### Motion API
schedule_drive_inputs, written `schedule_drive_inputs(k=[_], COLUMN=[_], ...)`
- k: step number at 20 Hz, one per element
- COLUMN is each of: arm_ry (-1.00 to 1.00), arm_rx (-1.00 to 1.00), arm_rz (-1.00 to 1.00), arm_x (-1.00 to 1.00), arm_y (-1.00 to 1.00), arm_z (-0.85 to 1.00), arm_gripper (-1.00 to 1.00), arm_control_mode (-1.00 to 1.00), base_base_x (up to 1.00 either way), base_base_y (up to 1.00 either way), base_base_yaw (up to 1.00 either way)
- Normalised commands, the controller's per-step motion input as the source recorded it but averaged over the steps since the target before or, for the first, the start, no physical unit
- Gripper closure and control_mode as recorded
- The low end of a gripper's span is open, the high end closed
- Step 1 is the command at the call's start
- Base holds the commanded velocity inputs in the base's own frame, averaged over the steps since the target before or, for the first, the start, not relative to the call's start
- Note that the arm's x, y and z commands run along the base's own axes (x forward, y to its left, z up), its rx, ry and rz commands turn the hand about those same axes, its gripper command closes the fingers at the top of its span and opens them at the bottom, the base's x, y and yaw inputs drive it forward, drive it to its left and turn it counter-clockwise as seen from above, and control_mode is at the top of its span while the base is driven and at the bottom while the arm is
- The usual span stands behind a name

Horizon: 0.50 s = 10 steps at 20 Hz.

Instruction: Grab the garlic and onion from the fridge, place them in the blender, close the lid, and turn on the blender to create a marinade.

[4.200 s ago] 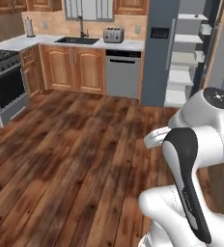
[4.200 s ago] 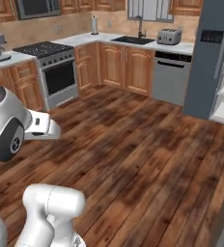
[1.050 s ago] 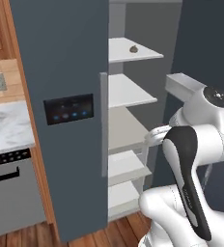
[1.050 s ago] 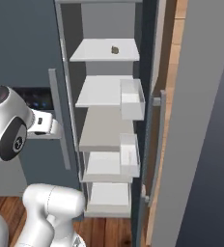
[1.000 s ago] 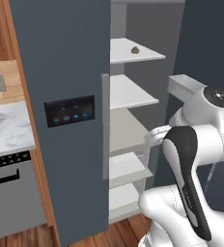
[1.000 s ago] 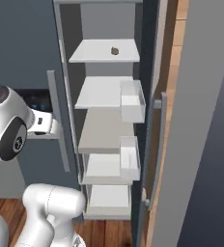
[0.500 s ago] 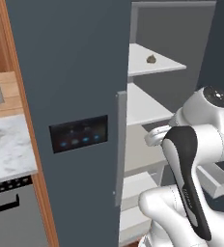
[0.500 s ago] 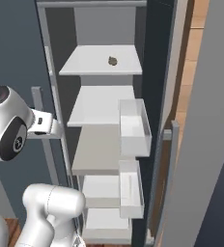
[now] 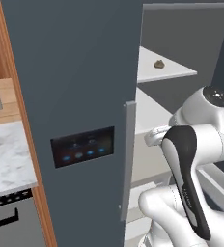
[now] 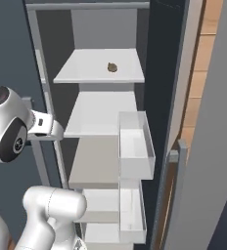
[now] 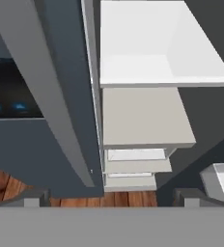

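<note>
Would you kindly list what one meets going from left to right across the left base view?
Wooden cabinet edge → fridge door's black panel with blue lights → long grey handle → small brownish item on the upper shelf → robot arm's white shoulder.

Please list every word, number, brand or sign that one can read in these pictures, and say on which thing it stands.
None can be read.
Fridge door: the black panel bears only blue lights, too blurred to tell as signs.
Shelves: no labels.

left base: close, facing tall slate-grey fridge point(image 9: 80, 87) | right base: same white shelves point(image 10: 103, 66) | hand: looks down them
</note>
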Motion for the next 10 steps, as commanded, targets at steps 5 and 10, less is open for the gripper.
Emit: schedule_drive_inputs(k=[5, 10], arm_ry=[0.0, 0.0], arm_rx=[0.0, 0.0], arm_rz=[0.0, 0.0], arm_x=[0.0, 0.0], arm_y=[0.0, 0.0], arm_z=[0.0, 0.0], arm_gripper=[-1.0, -1.0], arm_control_mode=[1.0, 1.0], base_base_x=[0.43, 0.4], base_base_y=[-0.23, -0.17], base_base_yaw=[0.0, 0.0])
